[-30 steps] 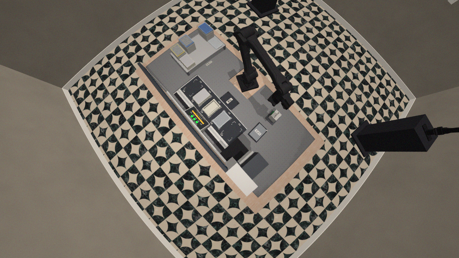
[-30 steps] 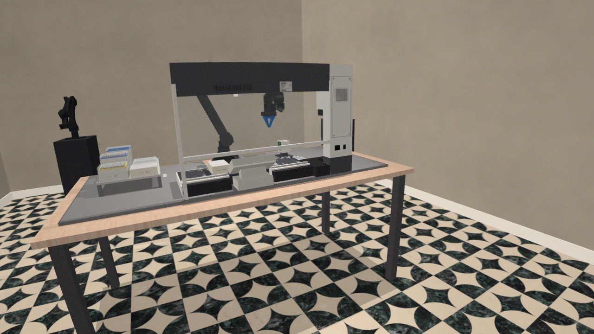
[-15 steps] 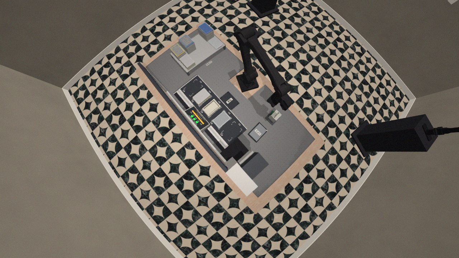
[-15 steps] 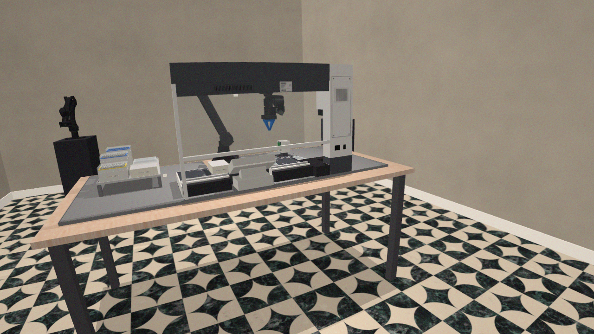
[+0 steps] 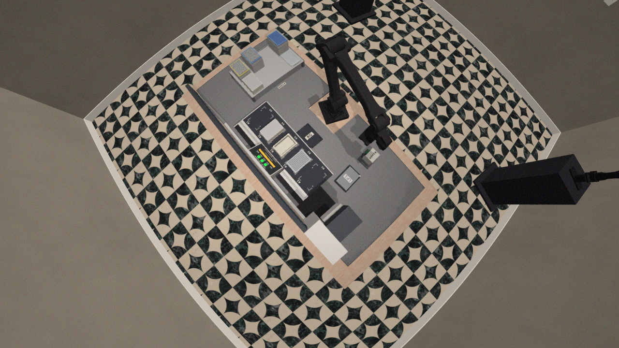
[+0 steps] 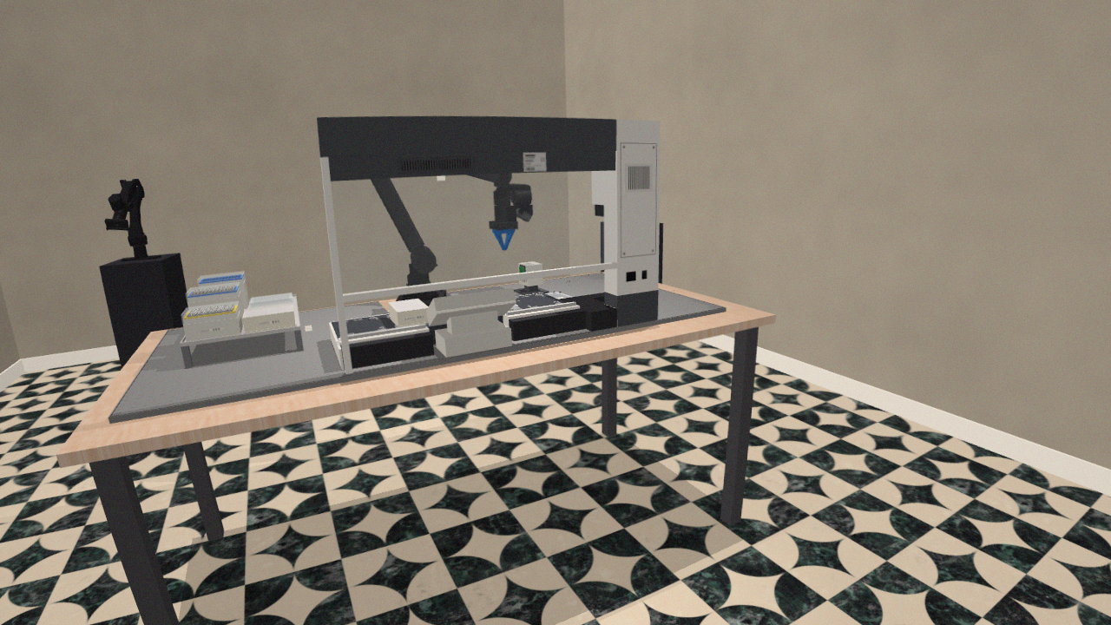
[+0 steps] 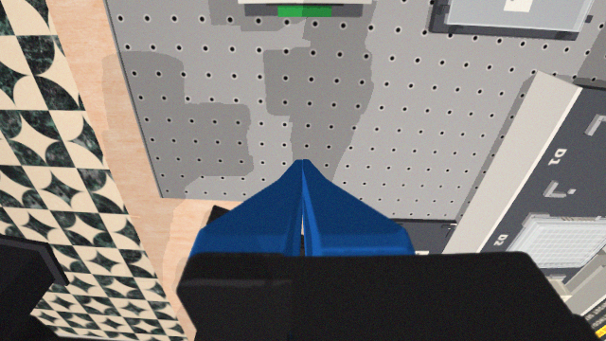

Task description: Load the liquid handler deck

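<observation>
Above the perforated mat (image 7: 227, 76), one gripper (image 7: 302, 163) hangs pressed together, holding nothing.

My arm (image 5: 346, 65) rises from its base, folds at a high elbow and reaches back down, so that my forearm (image 5: 367, 103) slopes toward the right of the scene in the top view. My wrist (image 6: 510, 203) hangs almost straight down. My end effector (image 7: 302, 208) points at the surface below, well above it and touching nothing. Its two blue fingers are pressed together tip to tip (only a thin seam shows between them in the wrist view), with nothing held between them.
</observation>
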Controlling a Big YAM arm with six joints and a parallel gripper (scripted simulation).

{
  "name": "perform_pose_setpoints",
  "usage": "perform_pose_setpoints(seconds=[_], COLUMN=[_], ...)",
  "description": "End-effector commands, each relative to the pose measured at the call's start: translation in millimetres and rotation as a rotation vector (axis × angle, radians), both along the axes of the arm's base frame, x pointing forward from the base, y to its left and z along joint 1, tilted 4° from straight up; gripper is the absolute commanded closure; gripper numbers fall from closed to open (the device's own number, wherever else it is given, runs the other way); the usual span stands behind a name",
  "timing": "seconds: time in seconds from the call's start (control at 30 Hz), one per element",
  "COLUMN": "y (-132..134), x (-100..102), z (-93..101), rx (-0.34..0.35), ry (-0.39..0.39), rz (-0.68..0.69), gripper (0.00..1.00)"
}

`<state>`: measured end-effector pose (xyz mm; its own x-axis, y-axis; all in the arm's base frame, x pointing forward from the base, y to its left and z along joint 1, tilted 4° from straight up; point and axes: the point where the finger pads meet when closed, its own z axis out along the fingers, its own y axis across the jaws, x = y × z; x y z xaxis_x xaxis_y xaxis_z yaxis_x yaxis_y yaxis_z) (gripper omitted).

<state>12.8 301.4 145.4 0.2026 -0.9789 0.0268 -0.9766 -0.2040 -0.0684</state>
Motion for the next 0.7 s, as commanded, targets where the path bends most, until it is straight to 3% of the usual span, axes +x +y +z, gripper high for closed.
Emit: perform_pose_setpoints(seconds=[0.0, 0.27, 0.33, 0.37, 0.43, 0.67], y=[6, 5, 5, 20, 5, 5], x=[5, 6, 6, 7, 7, 7], z=[-5.5, -18.8, -18.8, -6.0, -23.9, -35.6], rx=[0.008, 0.007, 0.007, 0.048, 0.007, 0.007], ry=[0.000, 0.000, 0.000, -0.001, 0.000, 0.000], rz=[-0.006, -0.006, -0.006, -0.009, -0.006, -0.005], gripper=[1.00, 1.00, 1.00, 1.00, 1.00, 1.00])
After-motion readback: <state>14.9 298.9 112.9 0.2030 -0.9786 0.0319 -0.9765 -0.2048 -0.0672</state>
